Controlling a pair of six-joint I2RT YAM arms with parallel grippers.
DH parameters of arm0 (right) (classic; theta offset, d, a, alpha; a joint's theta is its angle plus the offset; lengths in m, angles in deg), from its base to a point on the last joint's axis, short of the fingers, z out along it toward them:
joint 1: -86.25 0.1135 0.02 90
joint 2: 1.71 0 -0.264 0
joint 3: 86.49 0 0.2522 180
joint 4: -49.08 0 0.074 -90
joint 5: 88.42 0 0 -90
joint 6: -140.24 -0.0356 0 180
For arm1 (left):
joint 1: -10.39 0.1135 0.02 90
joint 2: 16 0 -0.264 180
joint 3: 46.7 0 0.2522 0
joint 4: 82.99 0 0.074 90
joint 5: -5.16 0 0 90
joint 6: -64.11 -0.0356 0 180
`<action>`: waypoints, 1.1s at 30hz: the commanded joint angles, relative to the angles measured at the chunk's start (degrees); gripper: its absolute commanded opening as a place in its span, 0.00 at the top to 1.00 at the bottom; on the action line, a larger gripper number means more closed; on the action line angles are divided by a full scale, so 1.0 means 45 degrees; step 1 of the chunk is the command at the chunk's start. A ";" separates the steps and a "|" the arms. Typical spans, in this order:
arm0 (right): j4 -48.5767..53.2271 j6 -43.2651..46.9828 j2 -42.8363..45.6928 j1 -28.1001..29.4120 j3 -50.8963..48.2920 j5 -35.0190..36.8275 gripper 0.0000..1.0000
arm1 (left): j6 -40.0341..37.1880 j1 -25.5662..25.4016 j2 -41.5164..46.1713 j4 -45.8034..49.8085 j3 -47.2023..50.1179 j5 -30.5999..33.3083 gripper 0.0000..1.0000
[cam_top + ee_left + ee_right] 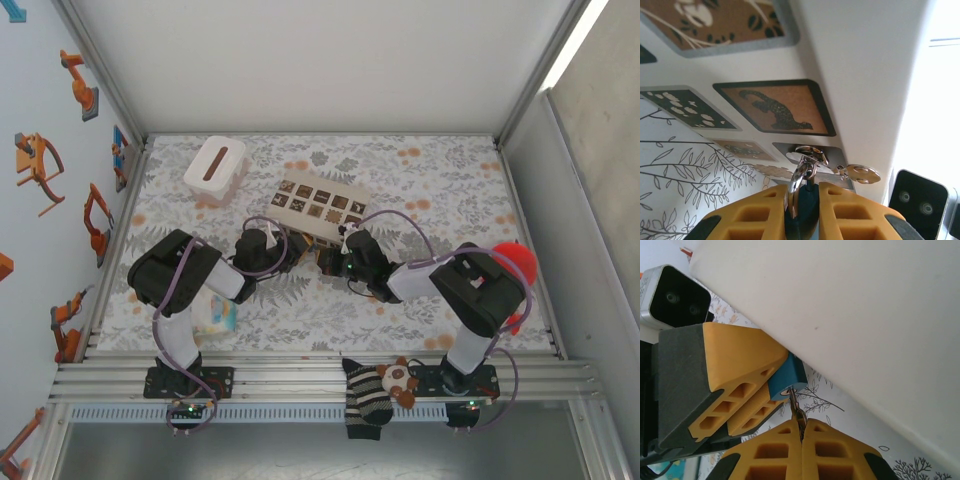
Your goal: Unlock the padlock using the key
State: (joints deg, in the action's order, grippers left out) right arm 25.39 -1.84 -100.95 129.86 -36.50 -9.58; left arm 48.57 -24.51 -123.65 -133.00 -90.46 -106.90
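The left hand (802, 192) is clamped on the blue padlock (788, 378), which sits between its yellow fingers just beside the wall of the beige box (865, 315), near the middle of the desk (450, 190). The padlock's pale shackle (799, 176) reaches up to a metal clasp (812, 152) on the box. The right hand (801, 427) has its fingers pressed together on the key (795, 406), whose tip meets the keyhole in the padlock's end face, and the two hands face each other close together.
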 commanded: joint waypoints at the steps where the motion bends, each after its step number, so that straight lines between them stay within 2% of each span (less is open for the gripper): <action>1: -0.0973 -0.0668 -0.0058 0.0205 0.0421 -0.0207 1.00 | 0.0001 -0.0097 -0.0178 -0.0154 -0.0170 -0.0019 0.86; 23: -0.1346 -0.1177 0.0159 -0.0398 0.1139 -0.0757 1.00 | -0.0158 -0.0214 -0.0141 -0.0054 -0.0321 -0.0194 0.96; 33: -0.1519 -0.1837 0.0118 -0.0753 0.1558 -0.1225 1.00 | -0.0203 -0.0331 -0.0154 -0.0042 -0.0381 -0.0194 0.98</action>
State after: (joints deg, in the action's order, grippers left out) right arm 26.61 -8.85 -101.46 127.20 -33.44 -14.30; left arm 48.70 -24.42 -123.65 -134.20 -91.59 -104.28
